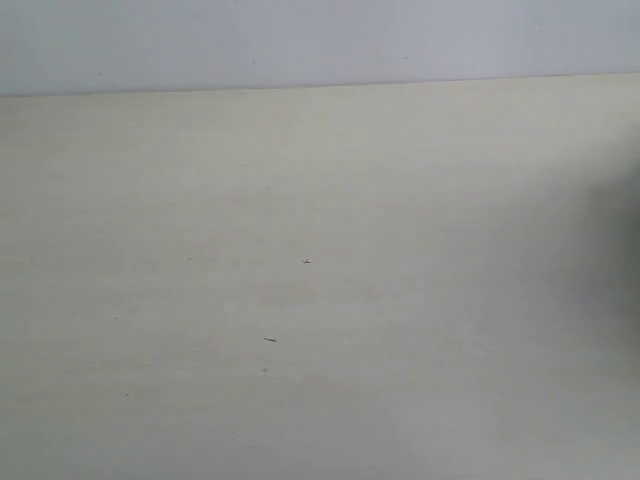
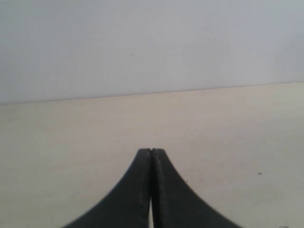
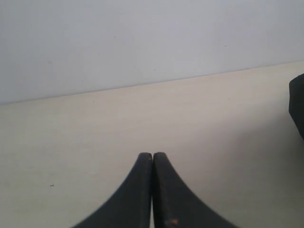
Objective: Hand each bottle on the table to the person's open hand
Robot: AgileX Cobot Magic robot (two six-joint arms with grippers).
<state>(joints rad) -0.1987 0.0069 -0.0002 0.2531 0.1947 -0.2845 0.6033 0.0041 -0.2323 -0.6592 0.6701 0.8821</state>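
Observation:
No bottle and no open hand show in any view. The pale beige table (image 1: pixel 320 280) fills the exterior view, bare except for a few tiny dark specks; neither arm appears there. In the left wrist view my left gripper (image 2: pixel 151 151) is held well above the table (image 2: pixel 71 142), its two dark fingers pressed together with nothing between them. The right wrist view shows my right gripper (image 3: pixel 152 155) the same way, fingers shut and empty above the table (image 3: pixel 71 137).
A plain pale wall (image 1: pixel 320 40) rises behind the table's far edge. A dark object (image 3: pixel 298 104) pokes in at the edge of the right wrist view. A faint shadow darkens the table's right side (image 1: pixel 610 260) in the exterior view.

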